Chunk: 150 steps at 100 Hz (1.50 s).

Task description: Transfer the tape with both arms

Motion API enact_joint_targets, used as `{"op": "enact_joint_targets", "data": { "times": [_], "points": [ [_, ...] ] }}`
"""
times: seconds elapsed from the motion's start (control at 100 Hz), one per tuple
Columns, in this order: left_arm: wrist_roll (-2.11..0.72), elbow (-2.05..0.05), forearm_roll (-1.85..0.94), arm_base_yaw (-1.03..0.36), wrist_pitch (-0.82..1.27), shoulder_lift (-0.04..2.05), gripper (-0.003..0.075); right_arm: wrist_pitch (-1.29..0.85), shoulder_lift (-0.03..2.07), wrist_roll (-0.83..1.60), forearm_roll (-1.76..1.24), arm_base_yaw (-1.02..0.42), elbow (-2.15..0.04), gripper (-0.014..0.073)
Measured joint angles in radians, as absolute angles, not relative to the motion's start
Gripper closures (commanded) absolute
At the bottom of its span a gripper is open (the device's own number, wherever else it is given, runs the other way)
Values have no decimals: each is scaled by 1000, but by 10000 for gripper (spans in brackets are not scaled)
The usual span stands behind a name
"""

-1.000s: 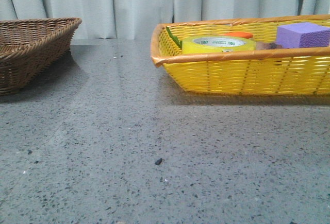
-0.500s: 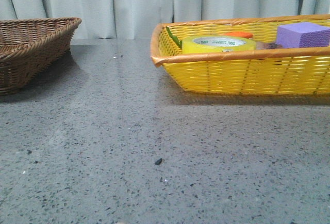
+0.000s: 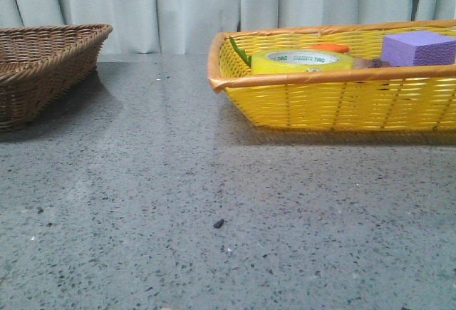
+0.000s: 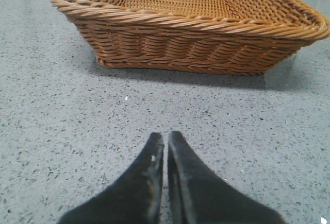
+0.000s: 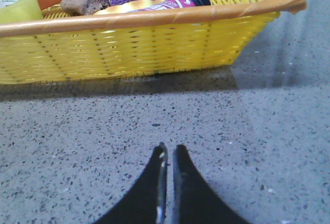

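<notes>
The yellow tape roll (image 3: 302, 61) lies flat in the yellow basket (image 3: 342, 103) at the right of the front view, near its left end. Its edge shows in the right wrist view (image 5: 18, 5). My right gripper (image 5: 168, 148) is shut and empty, low over the grey table, a short way in front of the yellow basket (image 5: 129, 49). My left gripper (image 4: 165, 135) is shut and empty over the table, in front of the brown wicker basket (image 4: 196, 38). Neither gripper shows in the front view.
The yellow basket also holds a purple foam block (image 3: 418, 48), an orange item (image 3: 331, 48), a brown lump (image 5: 82, 2) and a dark bottle (image 5: 180, 0). The brown wicker basket (image 3: 43, 68) stands at the far left, nothing visible inside. Curtains hang behind.
</notes>
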<state>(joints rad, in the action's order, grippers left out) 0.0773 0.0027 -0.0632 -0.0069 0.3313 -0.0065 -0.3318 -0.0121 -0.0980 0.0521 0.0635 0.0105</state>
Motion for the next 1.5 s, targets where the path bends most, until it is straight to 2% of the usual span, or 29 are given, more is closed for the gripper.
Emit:
{"op": "enact_joint_targets", "data": {
  "times": [0.98,1.34,1.5],
  "points": [
    [77,3,-63,-7,281,-6,741,-324,-12,-98,52,64,10,668],
    [77,3,-63,-7,138,-6,741,-248,-12,-98,52,64,10,668],
    [77,3,-61,-7,22,-6,741,-98,-12,-98,52,64,10,668]
  ]
}}
